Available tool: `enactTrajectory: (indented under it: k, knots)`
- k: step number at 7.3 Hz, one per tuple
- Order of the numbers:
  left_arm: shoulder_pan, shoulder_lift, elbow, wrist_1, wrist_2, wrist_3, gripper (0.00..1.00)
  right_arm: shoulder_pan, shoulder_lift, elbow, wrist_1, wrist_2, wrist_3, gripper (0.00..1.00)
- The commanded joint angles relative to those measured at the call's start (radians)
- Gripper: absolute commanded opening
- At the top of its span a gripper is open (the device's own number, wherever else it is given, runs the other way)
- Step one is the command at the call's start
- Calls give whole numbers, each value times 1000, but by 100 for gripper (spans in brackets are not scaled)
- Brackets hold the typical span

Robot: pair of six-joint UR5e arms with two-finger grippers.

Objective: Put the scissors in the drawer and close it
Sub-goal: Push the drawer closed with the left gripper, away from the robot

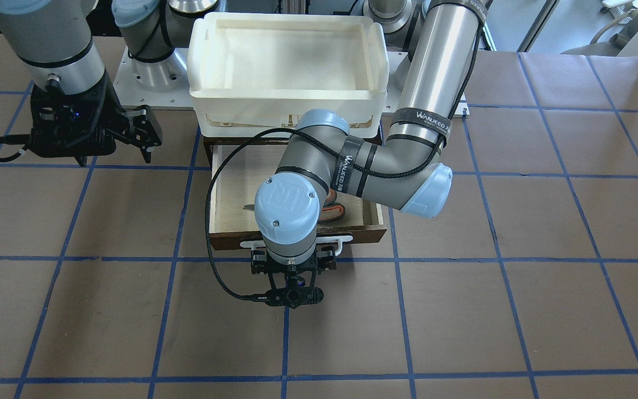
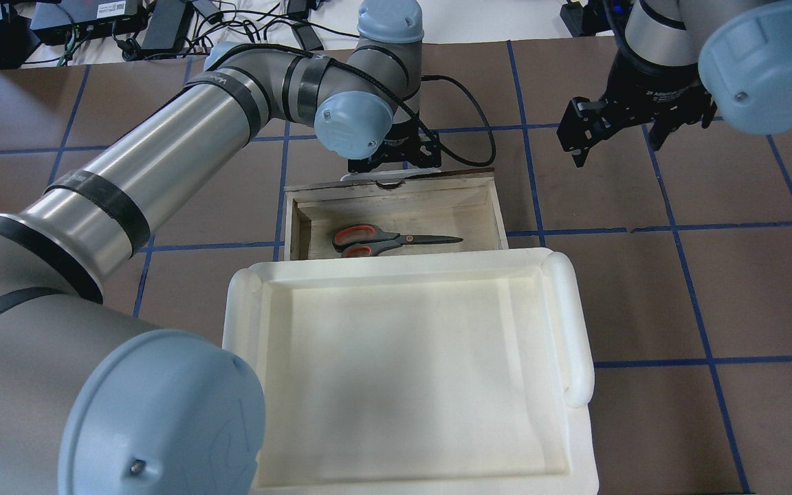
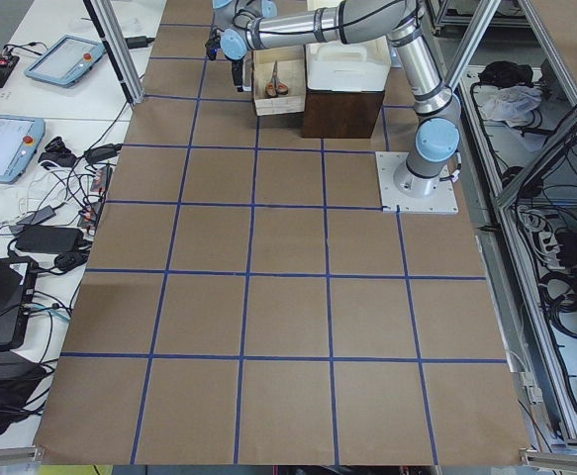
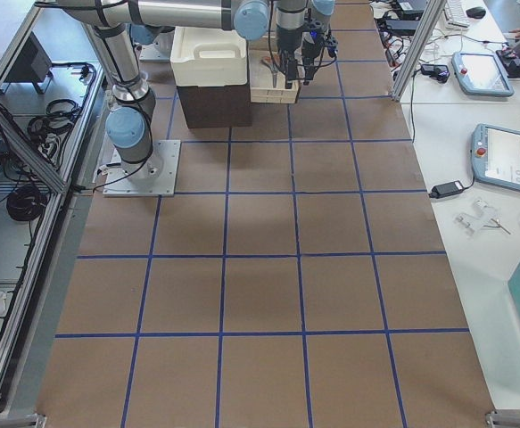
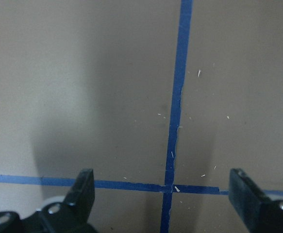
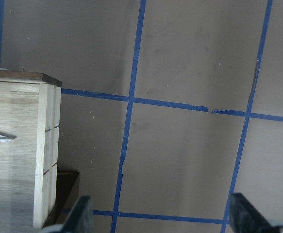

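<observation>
Scissors [image 2: 389, 240] lying flat inside the pulled-out drawer [image 2: 496, 206], left gripper [image 5: 161, 183] just outside its front by the white handle [image 1: 342, 244], fingers spread wide, right gripper [image 6: 161, 204] well aside above the table [image 1: 518, 288], likewise spread, gripping nothing

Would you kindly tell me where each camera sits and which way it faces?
Front-facing: across the table, facing the robot; left arm, right arm, open drawer, left hand by its handle.
Overhead: behind the shoulders, looking down; both arms, scissors in the drawer.
Exterior left: table's end, looking along it; arms far off.
Exterior right: opposite end, likewise.
Left wrist: looks down at taped table; fingertips apart.
Right wrist: looks down past the right hand at the drawer's side.
Shared: front-facing and overhead both show the scissors.
</observation>
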Motion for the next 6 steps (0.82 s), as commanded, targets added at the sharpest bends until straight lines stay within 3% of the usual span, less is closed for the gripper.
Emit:
enactTrajectory:
  k: [1, 6]
  knots:
    - [0, 22, -1, -40, -9, -2, 100, 1, -6, 0, 1, 14, -3, 100]
    - [-13, 53, -4, -138, -11, -5, 100, 7, -29, 2, 2, 86, 6, 100]
